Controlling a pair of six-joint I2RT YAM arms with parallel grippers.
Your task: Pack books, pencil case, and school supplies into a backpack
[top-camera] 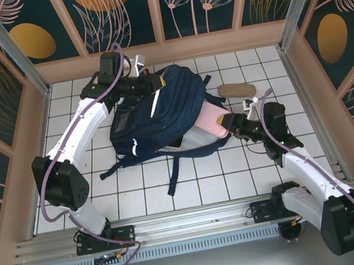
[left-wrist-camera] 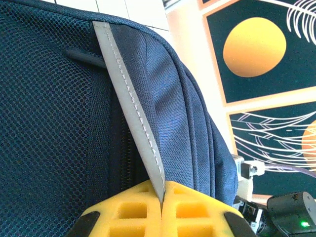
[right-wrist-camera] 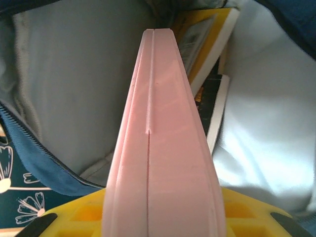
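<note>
Mid-table, I see my left gripper (left-wrist-camera: 162, 198) pinching the big navy fabric backpack (top-camera: 161, 118) by its grey stripe (left-wrist-camera: 129, 106). My right gripper (top-camera: 231, 122) clamps a flat pink case (right-wrist-camera: 160, 138) in the bag's mouth. The wrist view shows a yellow paperback (right-wrist-camera: 207, 34) behind it. A tan oval pouch (top-camera: 236, 88) lies beyond.

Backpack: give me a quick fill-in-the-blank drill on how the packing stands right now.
1. The right fingers are shut on a ____ case, edge-on at the open backpack.
2. Inside, past the case, lie a yellow book and a ____ book.
3. The left fingers are shut on the backpack's grey reflective ____.
4. In the top view, a tan oval object lies on the tiled table, to the ____ of the backpack.
Missing words: pink; black; stripe; right.
</note>
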